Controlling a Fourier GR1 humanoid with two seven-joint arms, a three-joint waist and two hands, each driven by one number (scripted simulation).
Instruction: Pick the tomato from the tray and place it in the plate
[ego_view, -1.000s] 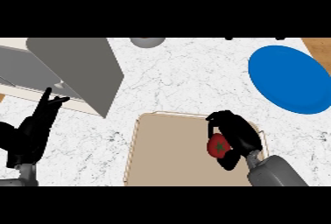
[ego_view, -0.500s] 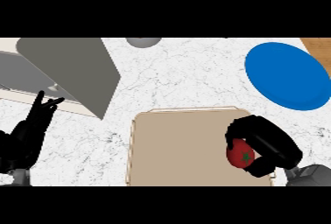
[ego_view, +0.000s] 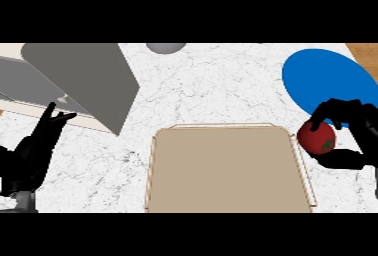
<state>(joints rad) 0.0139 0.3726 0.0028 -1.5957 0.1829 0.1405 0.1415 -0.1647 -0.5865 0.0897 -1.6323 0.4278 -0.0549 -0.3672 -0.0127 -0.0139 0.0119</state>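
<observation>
A red tomato (ego_view: 317, 138) with a green stem mark hangs just past the right edge of the tan tray (ego_view: 225, 170), and my right hand (ego_view: 347, 130) is curled round it. The blue plate (ego_view: 328, 80) lies at the upper right, its near rim just above that hand. The tray has nothing on it. At the left edge my left hand (ego_view: 29, 155) rests open with its fingers pointing up.
A grey slanted panel (ego_view: 85, 75) and a grey sink-like surface (ego_view: 26, 87) fill the upper left. A small grey round object (ego_view: 165, 47) sits at the top edge. A wooden strip (ego_view: 363, 52) shows at the far upper right.
My right hand has carried the tomato off the tray, rightward and up toward the blue plate. The view has shifted a little. My left hand stays where it was.
</observation>
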